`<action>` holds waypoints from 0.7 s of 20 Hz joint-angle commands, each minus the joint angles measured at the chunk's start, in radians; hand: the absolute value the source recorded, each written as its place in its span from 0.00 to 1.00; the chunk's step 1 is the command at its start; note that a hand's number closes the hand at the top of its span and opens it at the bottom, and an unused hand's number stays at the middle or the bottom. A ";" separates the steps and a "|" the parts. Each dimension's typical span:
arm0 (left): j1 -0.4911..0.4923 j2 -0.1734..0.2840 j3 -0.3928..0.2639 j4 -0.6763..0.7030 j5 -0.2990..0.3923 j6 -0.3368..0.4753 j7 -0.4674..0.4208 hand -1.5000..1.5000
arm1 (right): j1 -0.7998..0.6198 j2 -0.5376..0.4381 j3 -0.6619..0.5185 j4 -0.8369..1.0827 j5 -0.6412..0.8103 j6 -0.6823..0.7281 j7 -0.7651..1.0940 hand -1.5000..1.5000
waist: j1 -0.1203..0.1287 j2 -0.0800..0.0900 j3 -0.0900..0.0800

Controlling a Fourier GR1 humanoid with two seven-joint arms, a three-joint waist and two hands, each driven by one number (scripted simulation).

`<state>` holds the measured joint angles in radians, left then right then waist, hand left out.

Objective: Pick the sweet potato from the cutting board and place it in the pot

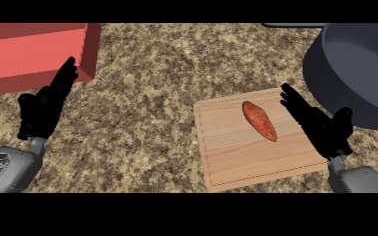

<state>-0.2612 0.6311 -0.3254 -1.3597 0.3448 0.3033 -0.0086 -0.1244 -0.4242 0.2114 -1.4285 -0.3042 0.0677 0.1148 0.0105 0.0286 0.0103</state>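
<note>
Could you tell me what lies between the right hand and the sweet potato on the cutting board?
Only bare wood of the cutting board separates the right hand from the sweet potato, as the head view shows.

One view only: the head camera, mounted above the counter (162, 80), faces steeply downward at close range. Forearms enter from 8 and 5 o'clock. The frame takes in the cutting board (251, 150) at 4 o'clock, the pot (347, 75) at 2 o'clock, and a red box (40, 55) at 10 o'clock.
</note>
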 commanded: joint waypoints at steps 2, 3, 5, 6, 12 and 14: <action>-0.027 -0.034 0.022 -0.031 0.011 0.020 0.021 0.50 | -0.183 0.036 0.008 0.121 -0.042 0.172 -0.104 1.00 | 0.036 -0.019 -0.007; -0.036 -0.062 0.031 -0.049 0.030 0.031 0.005 0.50 | -0.231 0.022 -0.007 0.127 -0.075 0.237 -0.132 1.00 | 0.067 -0.012 -0.005; -0.072 -0.074 0.066 -0.065 0.061 0.027 -0.012 0.50 | -0.291 0.028 -0.005 0.111 -0.101 0.328 -0.216 1.00 | 0.112 0.000 -0.001; -0.070 -0.101 0.073 -0.078 0.070 0.051 -0.019 0.50 | -0.331 0.021 -0.015 0.102 -0.115 0.367 -0.240 1.00 | 0.136 -0.001 -0.001; -0.054 -0.142 0.070 -0.103 0.105 0.056 0.014 0.50 | -0.363 -0.081 -0.030 0.286 0.083 0.456 -0.642 0.00 | 0.108 0.008 0.000; -0.082 -0.154 0.054 -0.111 0.096 0.069 0.043 0.50 | -0.421 -0.076 -0.039 0.348 0.078 0.518 -0.727 0.00 | 0.103 0.009 0.000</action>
<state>-0.3333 0.5015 -0.2663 -1.4516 0.4362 0.3537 0.0154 -0.4858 -0.4942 0.1952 -1.1891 -0.2316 0.4845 -0.4251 0.1149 0.0338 0.0093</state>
